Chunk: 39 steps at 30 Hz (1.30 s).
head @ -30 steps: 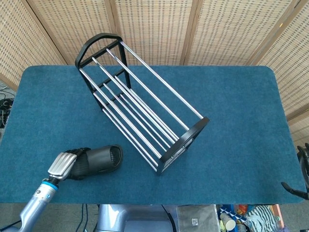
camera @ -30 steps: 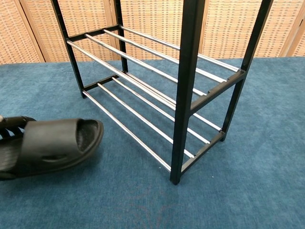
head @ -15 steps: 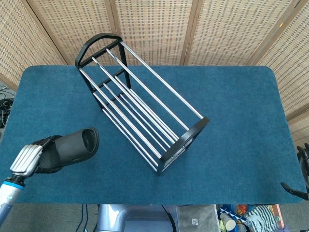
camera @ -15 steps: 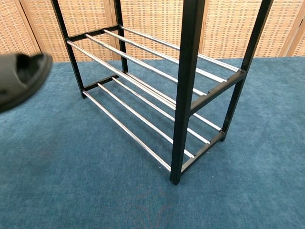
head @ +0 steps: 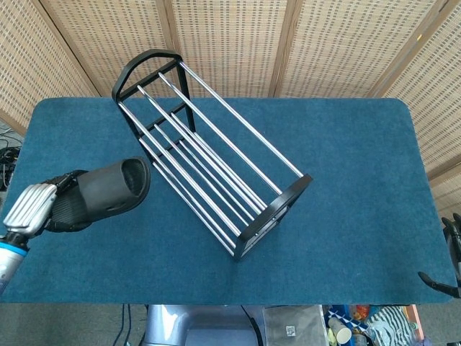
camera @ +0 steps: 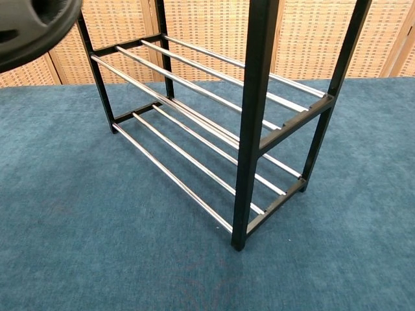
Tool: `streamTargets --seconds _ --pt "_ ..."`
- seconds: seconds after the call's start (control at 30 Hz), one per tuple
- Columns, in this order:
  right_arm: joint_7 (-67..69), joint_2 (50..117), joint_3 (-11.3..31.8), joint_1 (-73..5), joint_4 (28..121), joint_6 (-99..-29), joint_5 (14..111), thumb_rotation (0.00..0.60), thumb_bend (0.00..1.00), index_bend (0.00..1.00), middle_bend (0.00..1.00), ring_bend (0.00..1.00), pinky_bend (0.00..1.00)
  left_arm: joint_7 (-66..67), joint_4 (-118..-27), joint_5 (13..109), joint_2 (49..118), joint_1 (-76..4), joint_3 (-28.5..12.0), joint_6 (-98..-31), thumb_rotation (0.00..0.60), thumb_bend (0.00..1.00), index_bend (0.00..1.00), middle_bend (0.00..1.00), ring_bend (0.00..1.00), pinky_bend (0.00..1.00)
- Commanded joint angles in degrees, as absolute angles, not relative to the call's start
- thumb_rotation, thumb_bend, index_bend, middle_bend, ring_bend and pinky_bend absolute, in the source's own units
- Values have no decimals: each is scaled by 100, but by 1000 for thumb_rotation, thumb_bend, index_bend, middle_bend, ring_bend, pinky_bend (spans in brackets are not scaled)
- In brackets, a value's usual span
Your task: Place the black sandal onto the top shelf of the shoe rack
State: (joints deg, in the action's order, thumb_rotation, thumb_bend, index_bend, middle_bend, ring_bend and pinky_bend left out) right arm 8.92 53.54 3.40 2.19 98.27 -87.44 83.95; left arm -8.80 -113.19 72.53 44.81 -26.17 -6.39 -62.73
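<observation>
My left hand (head: 39, 207) grips the black sandal (head: 108, 191) by its heel end and holds it in the air at the left of the table, toe toward the shoe rack (head: 209, 155). In the chest view only the sandal's toe (camera: 35, 26) shows, at the top left corner, above the level of the rack's (camera: 259, 123) middle shelf. The rack has a black frame and chrome bars and stands diagonally across the blue table. Its top shelf is bare in the head view. Of my right hand (head: 450, 263) only dark fingers show at the right edge, and their pose is unclear.
A blue carpet-like cover (head: 346, 166) spreads over the table, open to the right of the rack. Wicker screens (head: 230, 43) stand behind. Clutter lies on the floor below the front edge (head: 353, 328).
The left hand has lifted the sandal off the table and carried it up and slightly toward the rack. In the chest view the sandal rose from the table to the top left corner.
</observation>
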Motion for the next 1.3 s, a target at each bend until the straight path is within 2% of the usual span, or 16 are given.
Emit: streamTargets --seconds 0.03,0.17,0.27,0.43,0.83,1.03,1.3 --pt "905 5354 351 207 9810 -8711 8354 600 0 0 0 0 0 140 -11787 5724 4453 -3536 -1161 -5431 600 312 369 367 358 455" --pt "932 5355 364 192 9780 -8666 8301 600 0 0 0 0 0 812 -11758 4448 4750 -4195 -1303 -5176 600 312 368 367 358 455" --pt "974 5348 372 184 9768 -8639 8272 600 0 0 0 0 0 1354 -11690 3591 5070 -4685 -1350 -5274 600 313 369 367 358 455" --pt "1045 5335 387 174 9742 -8597 8217 600 0 0 0 0 0 1877 -11572 2695 5478 -5218 -1420 -5547 600 313 368 367 358 455" --pt "1161 5320 430 125 9673 -8450 8069 600 0 0 0 0 0 2524 -11241 1494 6238 -6104 -1695 -6007 600 312 368 367 358 455" --pt "1220 5314 429 119 9650 -8408 8047 600 0 0 0 0 0 2625 -11093 981 6339 -6331 -1889 -6131 600 313 369 367 358 455" --pt "1288 5300 434 105 9628 -8348 8006 600 0 0 0 0 0 3254 -10842 128 6401 -6780 -1943 -6260 600 312 369 367 358 455"
